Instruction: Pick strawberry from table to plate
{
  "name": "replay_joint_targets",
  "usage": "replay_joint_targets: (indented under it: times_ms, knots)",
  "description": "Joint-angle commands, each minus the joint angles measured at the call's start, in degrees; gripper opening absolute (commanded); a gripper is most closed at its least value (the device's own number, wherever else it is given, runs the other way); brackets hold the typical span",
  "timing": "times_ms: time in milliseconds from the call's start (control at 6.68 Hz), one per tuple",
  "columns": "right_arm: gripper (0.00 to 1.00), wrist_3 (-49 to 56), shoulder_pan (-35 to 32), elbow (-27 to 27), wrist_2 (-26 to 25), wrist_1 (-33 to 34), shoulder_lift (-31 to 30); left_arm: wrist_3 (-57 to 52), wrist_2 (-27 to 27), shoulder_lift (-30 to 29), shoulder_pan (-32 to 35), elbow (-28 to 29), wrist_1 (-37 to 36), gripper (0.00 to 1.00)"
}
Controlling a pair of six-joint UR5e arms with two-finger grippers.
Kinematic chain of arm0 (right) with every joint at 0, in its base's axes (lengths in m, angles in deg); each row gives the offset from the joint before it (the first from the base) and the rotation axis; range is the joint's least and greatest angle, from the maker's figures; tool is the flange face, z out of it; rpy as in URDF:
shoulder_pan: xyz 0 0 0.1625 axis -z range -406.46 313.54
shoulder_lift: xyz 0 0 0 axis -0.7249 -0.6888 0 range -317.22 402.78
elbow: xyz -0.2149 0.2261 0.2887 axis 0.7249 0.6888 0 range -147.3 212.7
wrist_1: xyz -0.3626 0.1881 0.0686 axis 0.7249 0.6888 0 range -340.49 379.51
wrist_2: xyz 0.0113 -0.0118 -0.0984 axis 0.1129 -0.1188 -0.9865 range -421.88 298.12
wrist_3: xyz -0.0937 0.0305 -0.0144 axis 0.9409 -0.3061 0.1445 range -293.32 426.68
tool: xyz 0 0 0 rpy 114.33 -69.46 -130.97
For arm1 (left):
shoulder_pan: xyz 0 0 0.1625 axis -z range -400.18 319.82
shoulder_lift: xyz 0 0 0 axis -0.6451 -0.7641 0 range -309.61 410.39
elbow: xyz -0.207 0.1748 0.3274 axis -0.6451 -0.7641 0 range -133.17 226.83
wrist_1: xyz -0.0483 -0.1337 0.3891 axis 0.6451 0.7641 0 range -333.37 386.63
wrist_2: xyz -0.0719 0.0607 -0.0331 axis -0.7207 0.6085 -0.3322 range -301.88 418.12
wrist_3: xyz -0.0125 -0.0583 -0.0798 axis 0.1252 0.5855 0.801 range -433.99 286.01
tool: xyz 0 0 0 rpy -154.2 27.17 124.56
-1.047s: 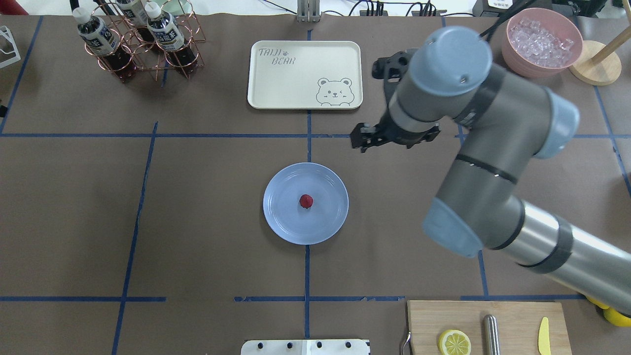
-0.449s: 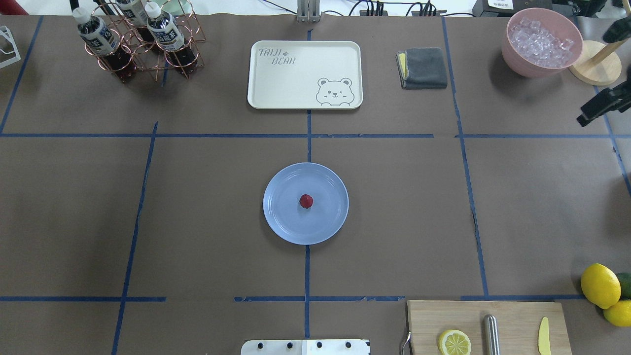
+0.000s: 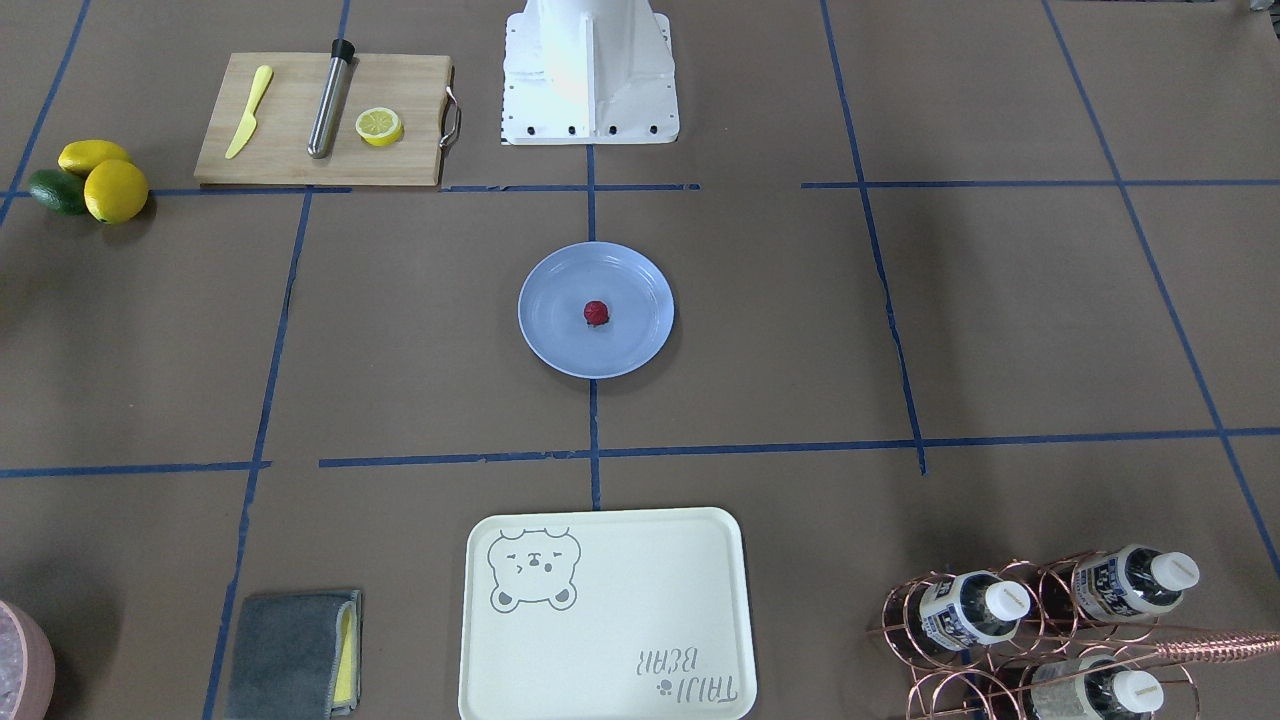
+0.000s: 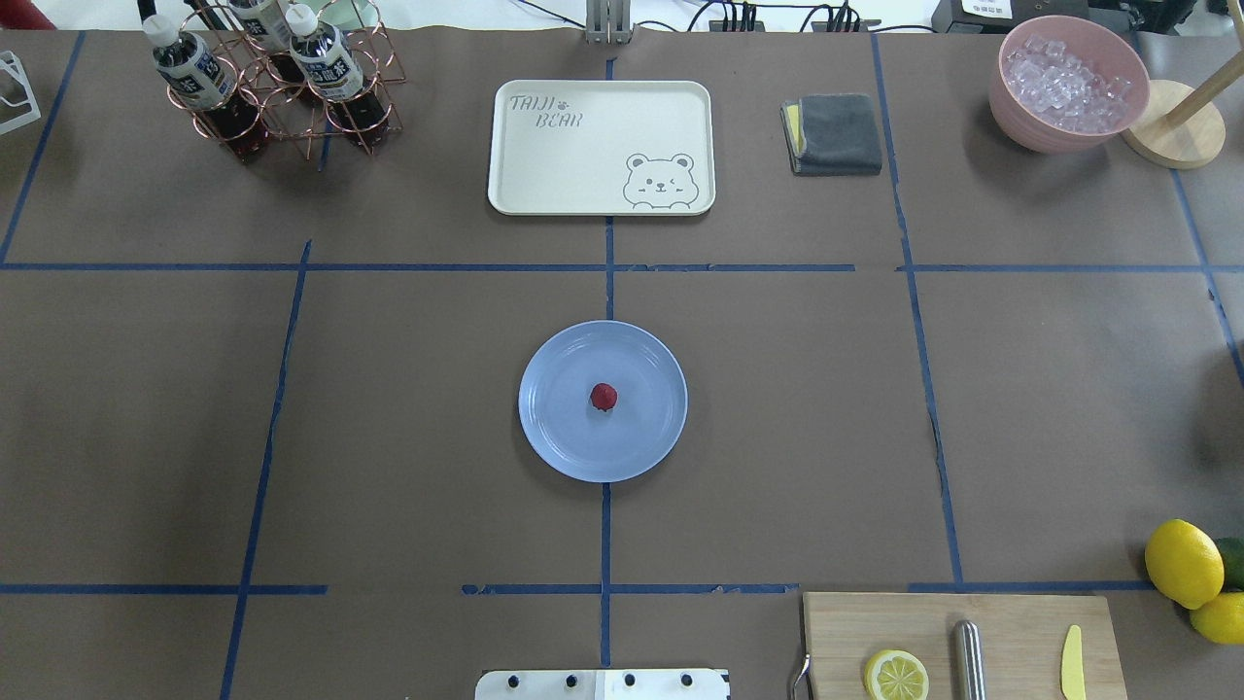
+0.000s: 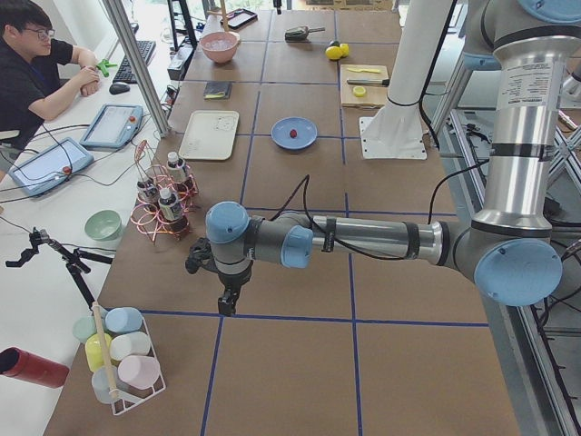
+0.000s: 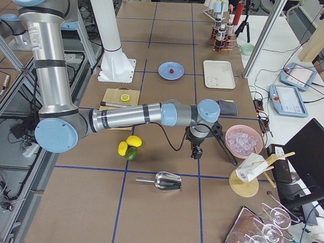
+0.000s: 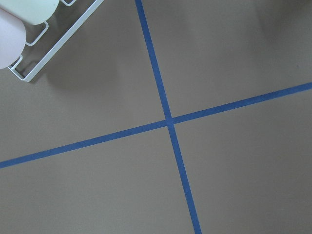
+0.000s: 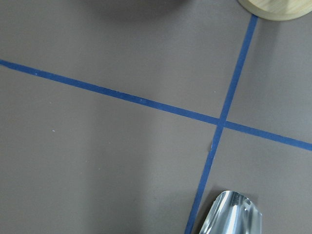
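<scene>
**Strawberry on plate, both arms out at the table ends**

- The strawberry [image 4: 604, 397] sat close to the middle of the plate [image 4: 559, 442], touching its surface. It was a small dark red blob with the dark tip towards the robot.
- The plate lay flat on the table [image 4: 408, 408], centred on the middle blue tape line, between the bear tray [image 4: 583, 156] and the robot base.
- The left gripper [image 5: 227, 307] pointed down over the left end of the table, near the bottle rack [image 5: 162, 204] and the wire rack of pastel cups [image 5: 123, 354], well apart from the plate. It showed only in the left side view, with the fingers spread wide open.
- The left wrist cam showed a tape crossing and a corner of the wire rack.
- The right gripper [image 6: 196, 152] pointed down over the right end, between the pink ice bowl [image 6: 244, 141] and the lemons [image 6: 127, 146], with the metal scoop [image 6: 166, 180] near it. It showed only in the right side view, and its finger state could not be told.
- The right wrist cam showed a tape crossing and the scoop's rim at the bottom edge.
- Elsewhere on the table: a cutting board [image 4: 1020, 627] with a lemon half [image 4: 896, 675], a steel rod and a yellow knife, and a grey cloth [image 4: 838, 134].
- A person [image 5: 32, 77] sat at the side desk in the left side view.
</scene>
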Motion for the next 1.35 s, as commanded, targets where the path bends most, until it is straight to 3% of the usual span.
replay_joint_targets:
  times_ms: [0, 299, 598, 1197]
  knots:
    - [1.0, 0.31, -4.48, 1.85, 0.75, -5.83, -2.06, 0.0, -0.05, 2.41, -0.08, -0.02, -0.11, 1.0]
    - [1.0, -0.03, -4.95, 3.25, 0.93, -8.59, -5.24, 0.35, -3.47, 2.6, 0.0, 0.77, -0.28, 1.0]
    - [1.0, -0.73, -5.73, 3.7, 4.52, -8.68, -7.17, 0.44, -3.57, 3.48, 0.27, 0.77, -0.55, 1.0]
    - [1.0, -0.74, -8.2, 1.69, 4.8, -9.03, -10.68, 0.7, -3.48, 3.4, 0.27, 0.42, -0.63, 1.0]
